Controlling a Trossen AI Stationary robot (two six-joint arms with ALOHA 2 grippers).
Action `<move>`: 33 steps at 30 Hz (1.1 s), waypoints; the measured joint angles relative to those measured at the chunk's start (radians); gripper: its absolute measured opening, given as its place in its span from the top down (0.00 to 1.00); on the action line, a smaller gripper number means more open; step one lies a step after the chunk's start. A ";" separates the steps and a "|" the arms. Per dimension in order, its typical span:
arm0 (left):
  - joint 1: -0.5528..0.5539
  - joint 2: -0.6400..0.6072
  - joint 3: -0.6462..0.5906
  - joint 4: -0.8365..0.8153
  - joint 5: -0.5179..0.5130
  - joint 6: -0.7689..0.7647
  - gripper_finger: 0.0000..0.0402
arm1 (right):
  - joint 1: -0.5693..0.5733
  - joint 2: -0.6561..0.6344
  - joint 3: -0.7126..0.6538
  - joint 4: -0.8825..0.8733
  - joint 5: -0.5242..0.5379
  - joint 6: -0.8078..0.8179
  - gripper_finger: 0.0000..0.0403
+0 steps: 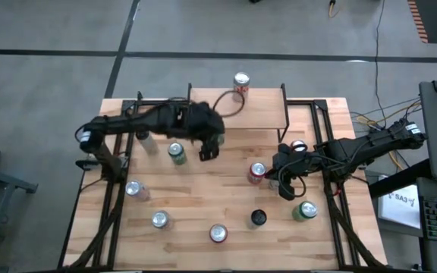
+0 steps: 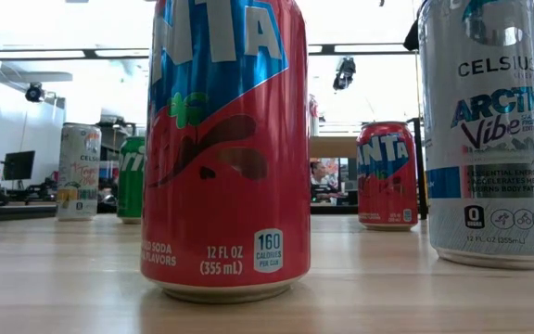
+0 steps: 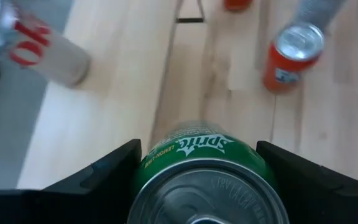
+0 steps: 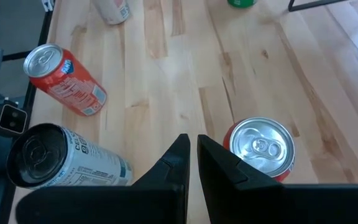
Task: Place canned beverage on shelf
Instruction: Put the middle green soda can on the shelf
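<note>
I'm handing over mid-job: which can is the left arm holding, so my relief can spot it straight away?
Start at the shelf along the table's far edge, then look just in front of its left end, where the left gripper hangs. The green Sprite can is held between its jaws. Another green can stands over by the right arm, well away.

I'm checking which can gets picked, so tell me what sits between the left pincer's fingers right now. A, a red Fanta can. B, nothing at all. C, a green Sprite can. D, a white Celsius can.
C: the left wrist view shows the green Sprite can held between the left pincer's two dark fingers, which grip it from either side.
</note>
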State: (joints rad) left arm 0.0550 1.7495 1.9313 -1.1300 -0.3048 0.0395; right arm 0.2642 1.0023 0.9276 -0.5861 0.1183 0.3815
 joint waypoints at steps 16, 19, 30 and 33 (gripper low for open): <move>0.250 0.300 0.424 -0.312 0.062 0.154 0.29 | 0.000 0.000 0.000 0.000 0.015 0.000 0.94; 0.263 0.311 0.405 -0.315 0.061 0.182 0.29 | 0.000 0.000 0.000 0.000 0.017 0.000 0.94; 0.290 0.334 0.407 -0.313 0.101 0.218 0.29 | 0.000 0.000 0.000 0.000 0.041 0.000 0.94; 0.307 0.334 0.407 -0.298 0.148 0.219 0.29 | 0.000 0.000 0.000 0.000 0.042 0.000 0.94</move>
State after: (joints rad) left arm 0.3623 2.0830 2.3386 -1.4282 -0.1567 0.2581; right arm 0.2642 1.0026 0.9276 -0.5861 0.1600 0.3813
